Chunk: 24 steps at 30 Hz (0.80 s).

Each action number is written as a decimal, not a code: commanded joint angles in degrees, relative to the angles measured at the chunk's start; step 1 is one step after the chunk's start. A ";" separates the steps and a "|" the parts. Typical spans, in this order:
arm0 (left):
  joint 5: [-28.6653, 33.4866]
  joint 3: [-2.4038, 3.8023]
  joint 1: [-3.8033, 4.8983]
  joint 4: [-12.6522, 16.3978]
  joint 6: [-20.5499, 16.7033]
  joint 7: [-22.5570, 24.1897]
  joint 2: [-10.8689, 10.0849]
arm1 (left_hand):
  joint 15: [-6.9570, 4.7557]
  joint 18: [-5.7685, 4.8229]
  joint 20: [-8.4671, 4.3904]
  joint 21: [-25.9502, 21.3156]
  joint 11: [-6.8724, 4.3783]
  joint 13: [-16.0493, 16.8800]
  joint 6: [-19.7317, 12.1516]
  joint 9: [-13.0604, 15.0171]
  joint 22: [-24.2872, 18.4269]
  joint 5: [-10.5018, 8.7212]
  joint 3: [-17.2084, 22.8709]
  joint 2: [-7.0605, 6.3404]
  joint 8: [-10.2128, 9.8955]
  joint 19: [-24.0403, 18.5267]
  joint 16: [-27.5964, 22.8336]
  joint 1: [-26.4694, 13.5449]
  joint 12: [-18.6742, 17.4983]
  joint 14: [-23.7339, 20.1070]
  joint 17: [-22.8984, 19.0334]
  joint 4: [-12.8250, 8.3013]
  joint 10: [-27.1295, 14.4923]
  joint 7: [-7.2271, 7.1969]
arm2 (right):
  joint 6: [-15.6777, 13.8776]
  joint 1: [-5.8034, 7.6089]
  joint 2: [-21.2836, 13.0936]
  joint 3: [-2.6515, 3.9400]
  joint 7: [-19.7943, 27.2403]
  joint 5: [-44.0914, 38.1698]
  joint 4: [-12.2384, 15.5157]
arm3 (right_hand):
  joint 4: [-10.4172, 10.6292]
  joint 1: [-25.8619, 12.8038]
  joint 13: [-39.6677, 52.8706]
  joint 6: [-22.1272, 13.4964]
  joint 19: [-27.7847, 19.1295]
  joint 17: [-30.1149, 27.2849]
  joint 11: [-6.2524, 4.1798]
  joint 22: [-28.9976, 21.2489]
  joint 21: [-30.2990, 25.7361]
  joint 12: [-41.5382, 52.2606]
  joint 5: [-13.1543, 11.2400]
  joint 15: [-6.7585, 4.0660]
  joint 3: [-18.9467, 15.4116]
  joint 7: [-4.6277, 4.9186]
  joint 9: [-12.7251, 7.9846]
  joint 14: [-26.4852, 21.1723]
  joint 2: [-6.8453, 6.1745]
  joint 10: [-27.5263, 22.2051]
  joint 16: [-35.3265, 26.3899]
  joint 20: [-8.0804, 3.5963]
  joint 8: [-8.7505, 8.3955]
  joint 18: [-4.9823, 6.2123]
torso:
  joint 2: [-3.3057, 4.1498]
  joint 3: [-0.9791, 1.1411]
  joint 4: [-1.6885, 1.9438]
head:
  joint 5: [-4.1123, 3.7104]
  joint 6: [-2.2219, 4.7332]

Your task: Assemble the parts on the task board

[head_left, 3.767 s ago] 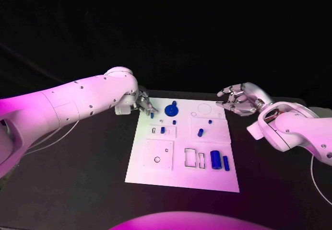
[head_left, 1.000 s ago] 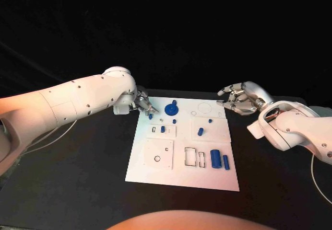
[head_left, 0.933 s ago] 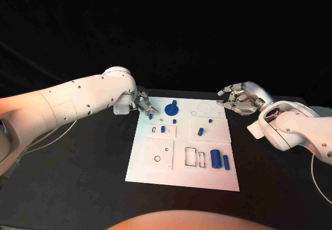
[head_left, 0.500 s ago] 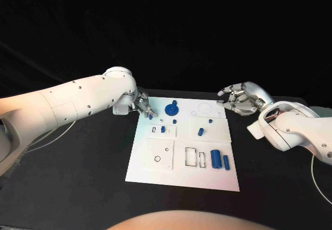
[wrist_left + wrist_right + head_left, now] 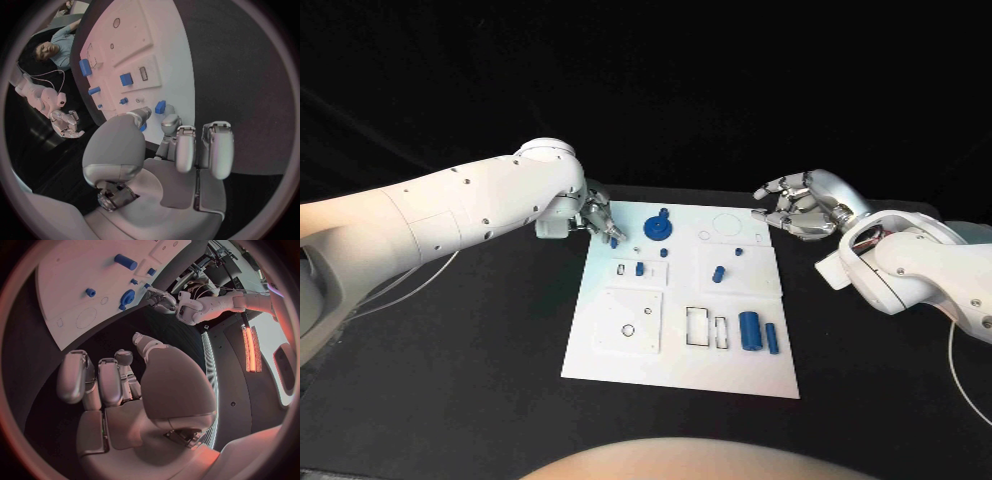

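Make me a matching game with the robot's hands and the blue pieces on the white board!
Things:
1. left hand
2. right hand
3. big blue cylinder
4. round blue part

Places:
A. on the task board, on the side nearest the robot
B. at the board's far left corner, hovering over a small blue piece
C. off the board's far right corner, holding nothing
D. on the board's far end, beside the left hand

Pairs: 1-B, 2-C, 3-A, 4-D

task board: white, flat, mid-table | parts: blue, scattered on it
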 commanded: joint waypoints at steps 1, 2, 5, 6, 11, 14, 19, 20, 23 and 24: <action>0.75 0.05 0.01 0.09 -0.82 0.45 0.11 | -0.44 0.25 -0.40 0.25 -0.31 0.08 0.42 -0.08 10.69 0.16 -0.16 0.45 0.29 4.27 0.20 -0.05 0.20 5.96 15.10 0.45 -0.07 -0.13 | 0.27 -0.04 0.05 0.00 0.50 -0.18 0.00 | 0.42 0.21 -0.04 -0.27 0.36 0.09 -0.18 0.01 -0.15 0.27 0.22 -0.44 0.02 -0.02 0.10 0.11 0.02 0.22 -0.19 -0.17 0.29 0.76 | 0.00 0.02 0.01 | 0.04 -0.04; 0.77 0.05 0.01 0.05 -0.82 0.43 0.11 | -0.44 0.25 -0.40 0.25 -0.31 0.08 0.42 -0.08 10.69 0.16 -0.16 0.45 0.29 4.27 0.20 -0.05 0.20 5.96 15.10 0.45 -0.07 -0.13 | 0.27 -0.04 0.05 0.00 0.49 -0.18 0.00 | 0.42 0.21 -0.04 -0.27 0.36 0.09 -0.18 0.01 -0.15 0.27 0.22 -0.44 0.02 -0.02 0.10 0.11 0.02 0.22 -0.19 -0.17 0.29 0.76 | 0.00 0.02 0.01 | 0.04 -0.04; 0.80 0.05 0.01 -0.04 -0.81 0.40 0.11 | -0.44 0.25 -0.40 0.25 -0.31 0.08 0.42 -0.08 10.69 0.16 -0.16 0.45 0.29 4.27 0.20 -0.05 0.20 5.96 15.10 0.45 -0.07 -0.13 | 0.28 -0.04 0.04 0.00 0.48 -0.18 0.00 | 0.42 0.21 -0.04 -0.27 0.36 0.09 -0.18 0.01 -0.15 0.27 0.22 -0.44 0.02 -0.02 0.10 0.11 0.02 0.22 -0.19 -0.17 0.29 0.76 | -0.01 0.01 0.01 | 0.08 -0.06; 0.82 0.05 0.01 -0.07 -0.81 0.42 0.13 | -0.44 0.25 -0.40 0.26 -0.31 0.05 0.44 -0.08 10.70 0.14 -0.19 0.46 0.31 4.27 0.20 -0.06 0.18 5.96 15.10 0.48 -0.09 -0.12 | 0.28 -0.04 0.04 0.00 0.48 -0.18 0.00 | 0.42 0.21 -0.04 -0.27 0.36 0.09 -0.18 0.01 -0.15 0.27 0.22 -0.44 0.02 -0.02 0.10 0.11 0.02 0.22 -0.19 -0.17 0.29 0.76 | -0.02 0.01 0.01 | 0.07 -0.08; 0.83 0.04 0.01 -0.11 -0.49 0.49 0.20 | -0.46 0.25 -0.41 0.26 -0.37 0.00 0.38 -0.11 10.71 0.21 0.11 1.24 0.44 4.28 0.20 0.86 0.16 5.96 15.10 0.24 -0.14 -0.20 | 0.28 -0.04 0.05 0.00 0.48 -0.18 0.01 | 0.43 0.22 -0.03 -0.25 0.41 0.19 -0.20 0.05 -0.10 0.34 0.22 -0.45 0.02 -0.03 0.11 0.17 0.03 0.29 -0.11 -0.18 0.34 0.74 | -0.01 0.00 -0.01 | 0.06 -0.09; 0.85 0.03 0.01 -0.17 -0.02 0.53 0.28 | -0.48 0.24 -0.42 0.28 -0.39 0.00 0.31 -0.14 10.75 0.23 0.31 1.57 0.46 4.29 0.20 1.39 0.16 5.96 15.10 0.10 -0.16 -0.21 | 0.28 -0.04 0.07 0.00 0.48 -0.18 0.01 | 0.43 0.22 -0.03 -0.25 0.41 0.19 -0.20 0.05 -0.10 0.34 0.22 -0.45 0.02 -0.03 0.11 0.17 0.03 0.29 -0.11 -0.18 0.34 0.74 | -0.03 0.00 -0.02 | 0.04 -0.11; 0.94 -0.09 0.01 -0.39 0.70 0.60 0.49 | -0.49 0.23 -0.42 0.30 -0.40 -0.03 0.24 -0.18 10.80 0.25 0.45 1.76 0.45 4.31 0.20 1.76 0.14 5.96 15.10 -0.03 -0.18 -0.22 | 0.28 -0.04 0.08 0.00 0.49 -0.18 0.03 | 0.43 0.22 -0.03 -0.25 0.41 0.19 -0.20 0.05 -0.10 0.34 0.22 -0.45 0.02 -0.03 0.11 0.17 0.03 0.29 -0.11 -0.18 0.34 0.74 | -0.02 0.01 -0.01 | 0.03 -0.14; 0.95 -0.11 0.01 -0.45 0.76 0.62 0.53 | -0.49 0.23 -0.42 0.30 -0.40 -0.03 0.24 -0.18 10.80 0.25 0.45 1.76 0.45 4.31 0.20 1.76 0.14 5.96 15.10 -0.03 -0.18 -0.22 | 0.27 -0.04 0.08 0.00 0.50 -0.18 0.03 | 0.43 0.22 -0.03 -0.25 0.41 0.19 -0.20 0.05 -0.10 0.34 0.22 -0.45 0.02 -0.03 0.11 0.17 0.03 0.29 -0.11 -0.18 0.34 0.74 | -0.02 0.00 0.00 | 0.03 -0.15; 0.98 -0.16 0.01 -0.59 0.93 0.67 0.63 | -0.49 0.23 -0.42 0.30 -0.40 -0.03 0.24 -0.18 10.80 0.25 0.45 1.76 0.45 4.31 0.20 1.76 0.14 5.96 15.10 -0.03 -0.18 -0.22 | 0.25 -0.04 0.08 0.00 0.51 -0.18 0.05 | 0.43 0.22 -0.03 -0.25 0.41 0.19 -0.20 0.05 -0.10 0.34 0.22 -0.45 0.02 -0.03 0.11 0.17 0.03 0.29 -0.11 -0.18 0.34 0.74 | -0.03 0.00 0.02 | 0.03 -0.15; 1.00 -0.17 0.00 -0.63 0.96 0.68 0.67 | -0.49 0.23 -0.42 0.30 -0.40 -0.03 0.24 -0.18 10.80 0.25 0.45 1.76 0.45 4.31 0.20 1.76 0.14 5.96 15.10 -0.03 -0.18 -0.22 | 0.24 -0.04 0.08 0.00 0.51 -0.18 0.06 | 0.43 0.22 -0.03 -0.25 0.41 0.19 -0.20 0.05 -0.10 0.34 0.22 -0.45 0.02 -0.03 0.11 0.17 0.03 0.29 -0.11 -0.18 0.34 0.74 | -0.02 0.02 -0.01 | 0.05 -0.16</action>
